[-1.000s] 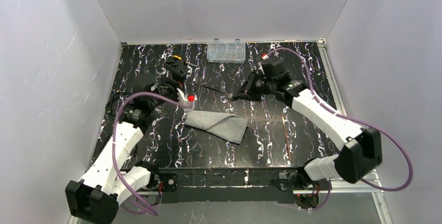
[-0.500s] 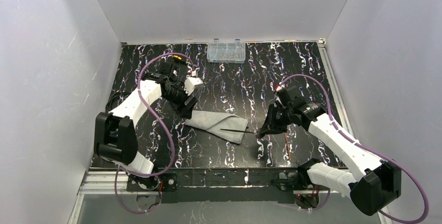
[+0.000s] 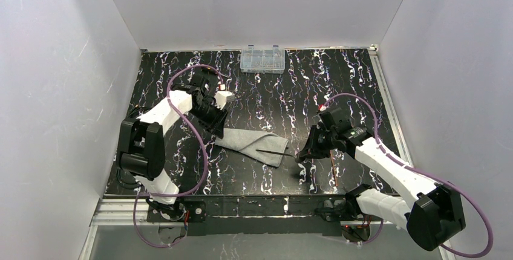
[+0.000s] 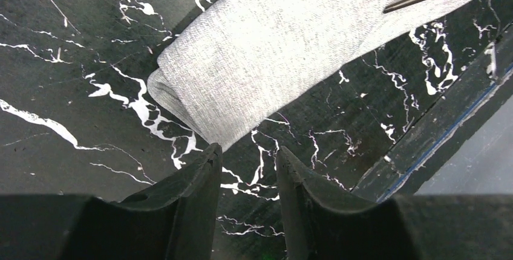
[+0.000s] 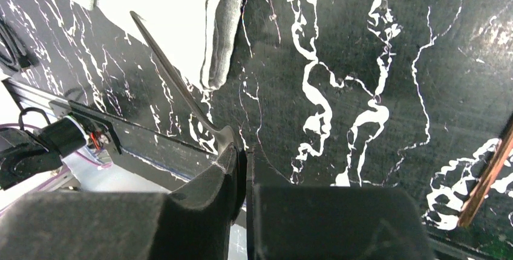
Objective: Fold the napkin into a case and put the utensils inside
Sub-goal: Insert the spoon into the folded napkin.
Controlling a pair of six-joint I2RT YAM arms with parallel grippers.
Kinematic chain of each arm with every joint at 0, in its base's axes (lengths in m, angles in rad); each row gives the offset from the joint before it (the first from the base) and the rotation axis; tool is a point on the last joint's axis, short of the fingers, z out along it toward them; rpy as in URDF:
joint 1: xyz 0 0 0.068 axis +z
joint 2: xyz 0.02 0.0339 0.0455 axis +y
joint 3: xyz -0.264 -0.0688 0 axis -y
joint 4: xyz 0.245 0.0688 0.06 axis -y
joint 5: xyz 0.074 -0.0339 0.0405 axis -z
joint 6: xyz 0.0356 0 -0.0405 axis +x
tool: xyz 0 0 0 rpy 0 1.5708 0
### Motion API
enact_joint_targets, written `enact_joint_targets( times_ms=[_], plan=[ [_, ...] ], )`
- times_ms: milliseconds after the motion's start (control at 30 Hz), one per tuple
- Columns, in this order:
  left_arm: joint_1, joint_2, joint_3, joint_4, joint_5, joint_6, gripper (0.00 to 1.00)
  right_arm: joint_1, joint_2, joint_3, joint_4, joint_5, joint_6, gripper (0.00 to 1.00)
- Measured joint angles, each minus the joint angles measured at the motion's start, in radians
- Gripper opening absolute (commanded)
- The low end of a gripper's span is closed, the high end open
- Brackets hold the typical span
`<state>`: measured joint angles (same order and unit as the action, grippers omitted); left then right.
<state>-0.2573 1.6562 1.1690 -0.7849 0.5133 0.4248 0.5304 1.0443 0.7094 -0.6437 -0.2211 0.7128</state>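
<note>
The napkin [image 3: 251, 145] lies folded into a narrow layered grey bundle [image 4: 284, 48] in the middle of the table. My left gripper [image 3: 218, 130] hovers at its left end. Its jaws [image 4: 245, 154] stand partly open over bare table with nothing between them. My right gripper [image 3: 300, 156] is shut on a utensil [image 3: 272, 150] at its rounded head [image 5: 227, 139]. The thin handle [image 5: 169, 72] reaches out over the napkin's right end [image 5: 181, 18]. A copper utensil [image 3: 333, 162] lies on the table beside the right gripper and also shows in the right wrist view [image 5: 487, 181].
A clear plastic compartment box [image 3: 262, 59] stands at the back edge. White walls close in the black marbled table [image 3: 363, 91] on three sides. The table's front edge [image 4: 423, 145] runs close to the napkin.
The left gripper came down to the napkin's left end and its jaws narrowed. The right gripper carried the utensil from the back of the table to the napkin's right end.
</note>
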Motion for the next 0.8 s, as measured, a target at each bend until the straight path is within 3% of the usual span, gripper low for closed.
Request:
enact_joint_targets(
  times_ms=[800],
  plan=[
    [-0.008,0.106,-0.031,0.106,-0.07,-0.068,0.11,0.0,0.053,-0.09,0.249,-0.029,0.04,0.01]
  ],
)
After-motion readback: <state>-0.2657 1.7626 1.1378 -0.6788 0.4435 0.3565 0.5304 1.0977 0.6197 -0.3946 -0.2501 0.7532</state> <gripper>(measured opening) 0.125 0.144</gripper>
